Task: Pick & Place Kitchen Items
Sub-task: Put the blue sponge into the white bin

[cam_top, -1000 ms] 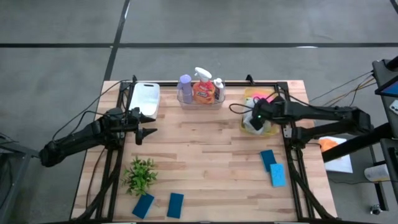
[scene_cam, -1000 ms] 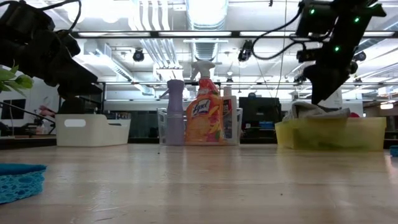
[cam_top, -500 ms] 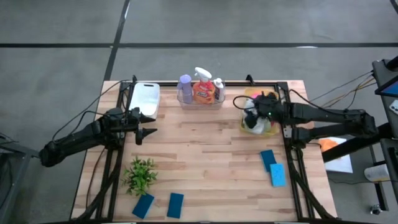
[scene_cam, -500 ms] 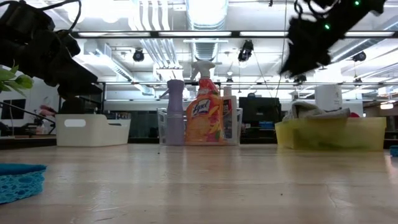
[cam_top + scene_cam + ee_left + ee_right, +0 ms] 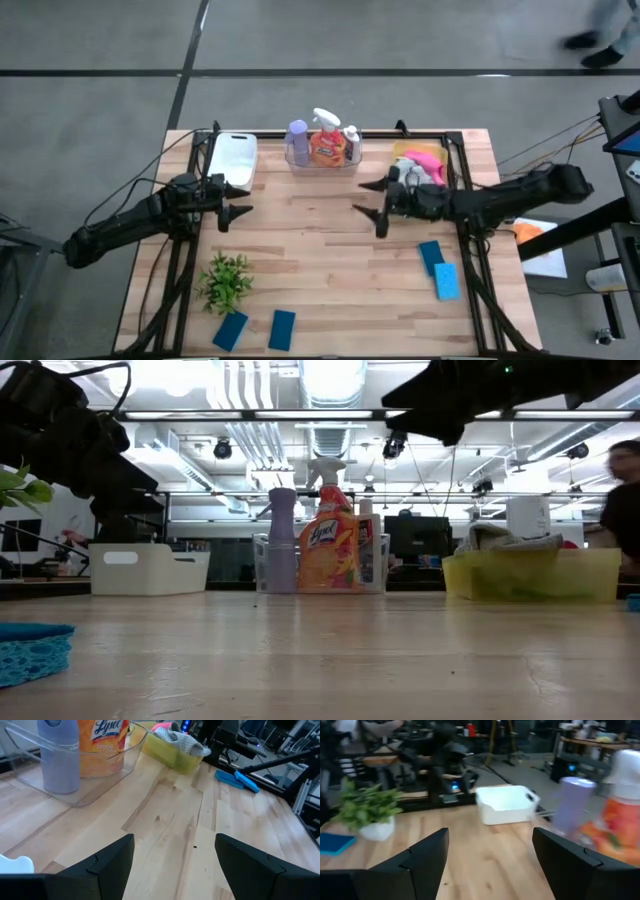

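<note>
4 blue sponges lie nearest the front edge of the desk (image 5: pixel 330 250): 2 sponges (image 5: pixel 256 329) at the front left, just beside a small plant (image 5: pixel 226 281), and 2 more sponges (image 5: pixel 439 270) at the right, touching each other. They are judged light, soft and springy; each would best be pinched across its short sides, from above, and little squeeze should be needed.

Farther back, the right gripper (image 5: pixel 371 200) is held above bare wood near the middle of the desk, its arm stretched in high from the right edge and its fingers spread wide with nothing between them. The left gripper (image 5: pixel 237 201) is poised over the left side, just in front of the white tray (image 5: pixel 231 160); its jaws are also wide and empty, and its arm is drawn back toward the left edge.

At the back right, the yellow tray (image 5: pixel 421 172) holds a pink cloth (image 5: pixel 427 159) and a grey cloth (image 5: pixel 182 741); whether a green one lies with them cannot be told. The cloths are judged limp and light, so a fold at the top of the heap would be the place to pinch.

At the back centre, the clear tray (image 5: pixel 322 163) carries a purple bottle (image 5: pixel 297 139), an orange spray bottle (image 5: pixel 326 141) and a small white bottle (image 5: pixel 352 139), all upright and close together. These are stiff, smooth plastic, likely slippery and possibly weighty if filled; the body below the neck would be the surest hold.
</note>
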{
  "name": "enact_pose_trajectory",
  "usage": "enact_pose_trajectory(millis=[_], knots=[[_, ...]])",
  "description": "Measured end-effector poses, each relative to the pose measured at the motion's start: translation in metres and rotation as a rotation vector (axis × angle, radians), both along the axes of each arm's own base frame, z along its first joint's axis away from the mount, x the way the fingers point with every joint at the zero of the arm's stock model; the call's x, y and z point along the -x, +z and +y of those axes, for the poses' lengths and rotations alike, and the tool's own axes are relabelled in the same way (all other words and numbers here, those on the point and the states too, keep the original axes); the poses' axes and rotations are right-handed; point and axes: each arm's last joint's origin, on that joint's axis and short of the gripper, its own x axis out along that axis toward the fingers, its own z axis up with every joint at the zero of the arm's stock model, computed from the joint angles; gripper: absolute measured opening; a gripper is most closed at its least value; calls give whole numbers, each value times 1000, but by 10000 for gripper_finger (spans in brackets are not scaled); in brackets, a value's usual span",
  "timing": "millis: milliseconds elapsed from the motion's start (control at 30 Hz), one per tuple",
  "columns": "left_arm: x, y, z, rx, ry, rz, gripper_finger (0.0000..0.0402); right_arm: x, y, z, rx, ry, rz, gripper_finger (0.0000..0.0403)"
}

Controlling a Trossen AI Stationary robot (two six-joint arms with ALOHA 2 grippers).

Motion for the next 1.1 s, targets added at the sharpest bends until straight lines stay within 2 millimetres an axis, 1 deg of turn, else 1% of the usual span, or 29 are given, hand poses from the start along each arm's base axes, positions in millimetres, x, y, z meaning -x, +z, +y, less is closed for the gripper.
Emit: enact_pose_trajectory(millis=[167,233,400,567,633,700,800,900,1033,1100], knots=[[-1,4,1,1,7,-44,287,-17,-17,17,31,62,28,291],[-2,6,1,36,20,-71,287,-22,-23,21,43,75,43,291],[-2,7,1,109,44,-99,287,-29,-37,25,65,85,76,291],[-2,8,1,126,50,-112,287,-31,-43,26,80,90,102,291],[-3,12,1,126,39,-147,287,-32,-43,28,87,95,104,291],[-5,19,0,105,-18,-219,287,-31,-43,29,97,102,105,291],[-6,35,-3,-7,-145,-364,287,-31,-40,32,109,113,84,291],[-5,47,-4,-119,-176,-468,287,-30,-35,35,105,136,55,291],[-5,50,-4,-158,-177,-492,287,-26,-37,40,64,173,99,291],[-5,47,-4,-151,-176,-466,287,-24,-38,42,22,174,172,291]])
